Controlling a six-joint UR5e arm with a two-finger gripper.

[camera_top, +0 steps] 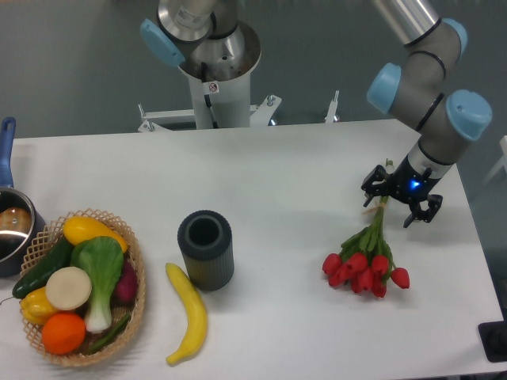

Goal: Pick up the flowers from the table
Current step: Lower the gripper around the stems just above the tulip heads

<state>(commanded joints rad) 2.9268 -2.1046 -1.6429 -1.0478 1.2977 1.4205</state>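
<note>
Now claw (pixel 394 199) around flowers' (pixel 366 262) stems.

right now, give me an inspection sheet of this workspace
surface: white table, matte, no spills seen
job's things: flowers, red heads on the table, stems up into the gripper
clutter: dark cylinder upright; banana beside it; basket of vegetables; pot at left edge
grippers: gripper at the stem ends, closure unclear
cables: nothing seen
surroundings: arm base behind the table, grey floor
</note>
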